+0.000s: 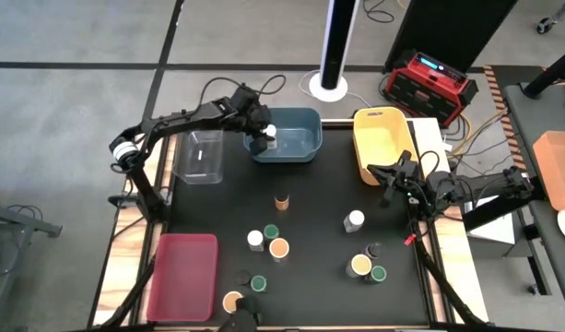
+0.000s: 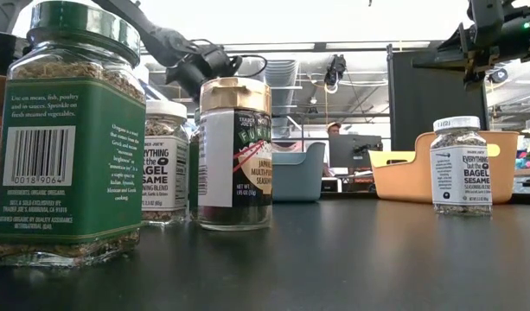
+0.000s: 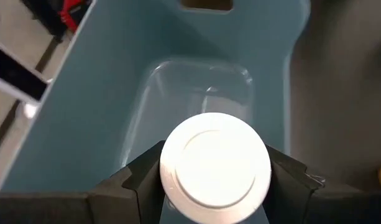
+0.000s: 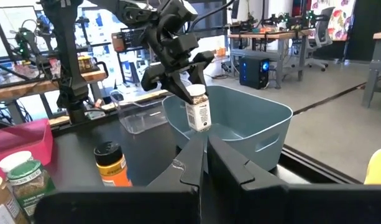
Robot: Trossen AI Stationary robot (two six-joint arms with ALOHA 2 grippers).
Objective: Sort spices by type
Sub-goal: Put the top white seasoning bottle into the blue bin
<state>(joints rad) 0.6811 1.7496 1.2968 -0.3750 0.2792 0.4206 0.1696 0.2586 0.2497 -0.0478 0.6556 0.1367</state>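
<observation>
**White-lidded jar held over the blue bin**

The black table [image 1: 319, 231] carried four bins: a red bin [image 1: 182, 276] at the near left corner, a clear bin [image 1: 201, 156] at the far left, a blue bin [image 1: 291, 135] at the far middle and a yellow bin [image 1: 382, 140] at the far right.

The left arm reached across the clear bin to the blue bin's left part. Its left gripper [image 1: 267, 137] clasped a white-lidded spice jar [image 4: 197, 109] by the cap, the jar hanging upright above the bin's bare floor, a finger on each side of the lid.

The right gripper [image 1: 391, 181] waited with fingers pressed together, holding nothing, just beside the yellow bin's near end.

The other spice jars [image 1: 278, 247] stood scattered over the table's middle and near half, with white, green, tan and brown lids, and a black-capped orange jar [image 1: 282, 201] stood alone near the blue bin.
</observation>
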